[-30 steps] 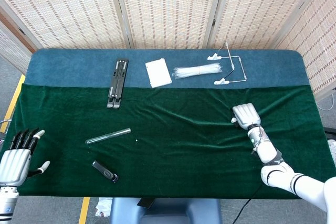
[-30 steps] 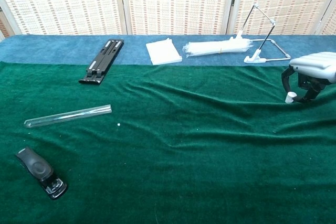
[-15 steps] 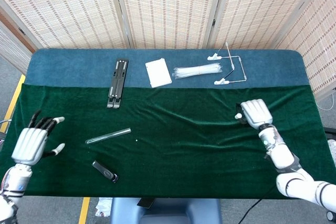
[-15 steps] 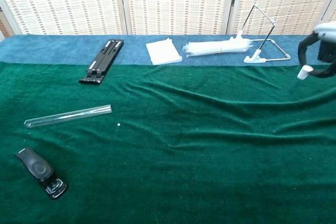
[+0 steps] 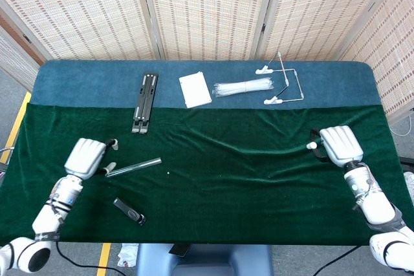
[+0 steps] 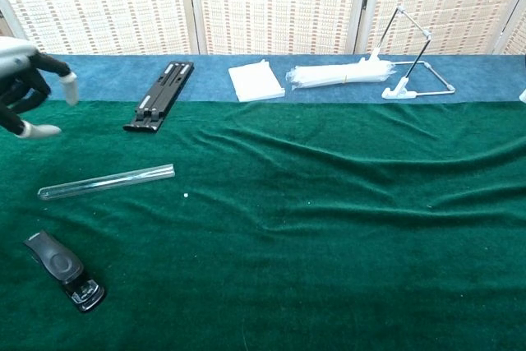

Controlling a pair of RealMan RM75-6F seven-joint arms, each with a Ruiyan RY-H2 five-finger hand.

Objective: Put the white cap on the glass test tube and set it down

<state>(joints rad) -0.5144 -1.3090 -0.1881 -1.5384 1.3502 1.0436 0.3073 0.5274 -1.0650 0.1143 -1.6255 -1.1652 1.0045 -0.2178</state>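
Observation:
The glass test tube (image 5: 134,167) (image 6: 107,180) lies on the green cloth at the left, its open end toward the right. My left hand (image 5: 87,156) (image 6: 25,92) hovers over the tube's left end, fingers apart and holding nothing. At the right, my right hand (image 5: 339,145) is raised above the cloth and pinches the small white cap (image 5: 312,145) at its fingertips. In the chest view that hand is almost wholly out of frame; only a white speck shows at the right edge.
A black stapler (image 5: 129,211) (image 6: 64,271) lies near the front edge, below the tube. On the blue strip at the back are a black folded stand (image 5: 145,101) (image 6: 160,94), a white pad (image 5: 195,88), a clear plastic bag (image 5: 244,86) and a wire stand (image 5: 284,85).
My left hand has come in from the table's left edge to just over the tube's left end. My right hand has lifted the cap off the cloth and carried it rightward.

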